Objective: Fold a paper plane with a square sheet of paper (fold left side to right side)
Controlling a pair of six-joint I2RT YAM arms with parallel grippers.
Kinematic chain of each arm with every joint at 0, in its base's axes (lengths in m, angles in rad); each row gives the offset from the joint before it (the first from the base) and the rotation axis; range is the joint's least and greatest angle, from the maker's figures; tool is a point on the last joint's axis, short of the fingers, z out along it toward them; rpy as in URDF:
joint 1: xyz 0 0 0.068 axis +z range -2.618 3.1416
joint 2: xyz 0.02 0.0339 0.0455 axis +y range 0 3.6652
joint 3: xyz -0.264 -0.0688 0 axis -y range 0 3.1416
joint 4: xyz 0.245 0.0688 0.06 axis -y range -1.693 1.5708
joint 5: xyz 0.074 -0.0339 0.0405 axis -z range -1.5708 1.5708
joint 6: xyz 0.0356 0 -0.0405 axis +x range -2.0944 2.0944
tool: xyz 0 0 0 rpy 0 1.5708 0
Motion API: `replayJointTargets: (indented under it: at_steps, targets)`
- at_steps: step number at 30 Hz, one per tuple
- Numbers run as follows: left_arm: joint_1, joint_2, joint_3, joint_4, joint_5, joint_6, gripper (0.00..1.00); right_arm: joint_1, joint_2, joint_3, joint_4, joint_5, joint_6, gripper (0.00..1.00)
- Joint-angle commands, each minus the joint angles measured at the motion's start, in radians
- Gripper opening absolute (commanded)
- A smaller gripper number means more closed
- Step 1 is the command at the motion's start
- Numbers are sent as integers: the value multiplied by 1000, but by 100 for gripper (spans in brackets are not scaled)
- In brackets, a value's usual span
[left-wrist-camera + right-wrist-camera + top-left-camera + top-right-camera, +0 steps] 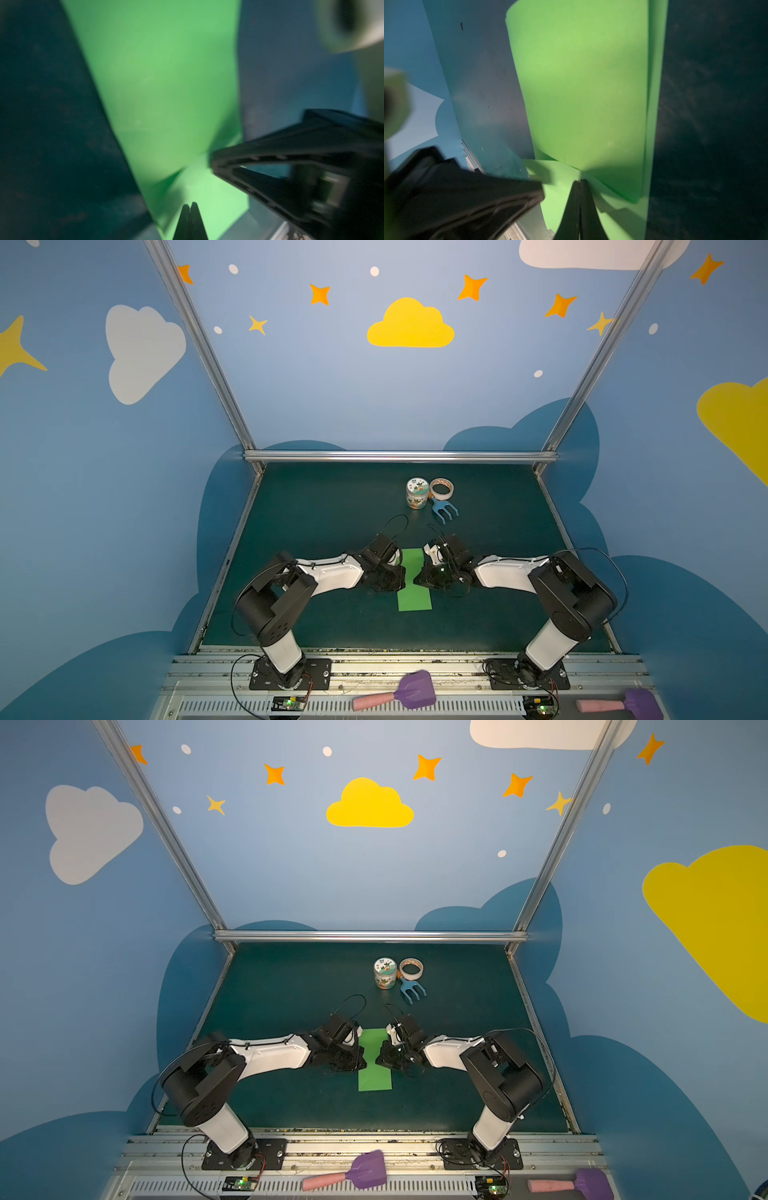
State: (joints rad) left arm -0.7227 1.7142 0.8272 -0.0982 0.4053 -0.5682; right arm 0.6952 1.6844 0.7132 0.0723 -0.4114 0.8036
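The square sheet of paper (414, 600) (375, 1080) is bright green and folded to a narrow strip. It lies on the dark green mat (316, 514) between my two arms. In both top views my left gripper (402, 578) (364, 1063) and right gripper (417, 578) (377, 1061) meet over its middle from either side. The left gripper (190, 204) is shut, its tips above the paper (166, 83). The right gripper (580, 180) is shut too, its tips pressed on the paper (581, 83), whose upper layer bows up around them.
Behind the paper stand a small printed jar (417, 492), a tape roll (441, 488) and a blue toy rake (444, 510). Two purple toy shovels (409, 693) (623, 703) lie on the front rail. Metal frame bars border the mat.
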Motion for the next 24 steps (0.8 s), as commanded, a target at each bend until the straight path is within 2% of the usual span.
replayJointTargets:
  at_steps: [1,10,16,24]
  targets:
    - [12,24,-6,-20,-5,39,4,-1,40,-35,-45,60,-8,0]
    - [15,32,-45,-4,-13,36,4,-123,-40,-115,-51,38,-81,0]
    - [14,30,-50,2,-7,36,4,-216,-49,-110,-94,19,-127,0]
    - [14,21,-53,12,-5,33,4,-229,-214,-179,-132,-29,-79,2]
